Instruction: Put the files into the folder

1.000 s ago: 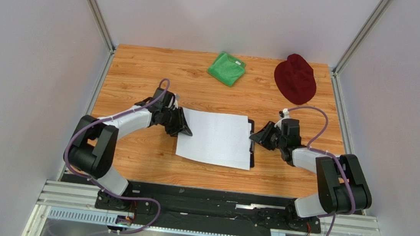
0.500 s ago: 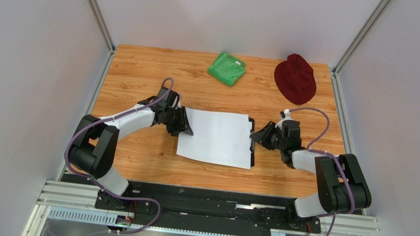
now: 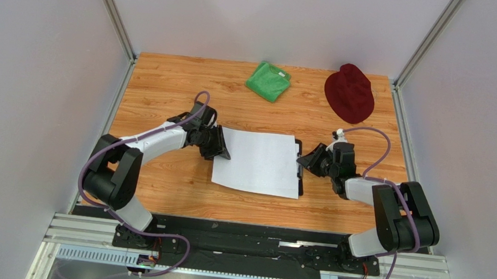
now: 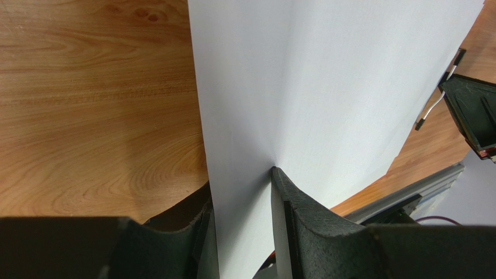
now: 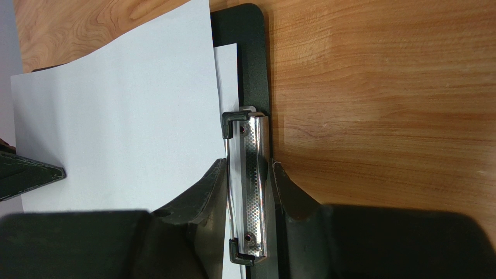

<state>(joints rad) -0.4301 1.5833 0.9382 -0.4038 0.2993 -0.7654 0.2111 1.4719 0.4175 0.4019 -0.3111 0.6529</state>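
left fingers [image 4: 308, 232] pinching files [image 4: 326, 87], folder clip [image 5: 251, 186] squeezed

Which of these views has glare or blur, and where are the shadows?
Top external: sharp and evenly lit, with only faint, soft shadows. Left wrist: the left gripper is dark and soft-edged up close, and the files shade gently toward the pinch. Right wrist: the clip glints; the right gripper is dark and blurred.

Bright, even light is filling every view; the clip [image 5: 251, 186] is glinting, the files [image 4: 303, 87] are casting soft shadows.
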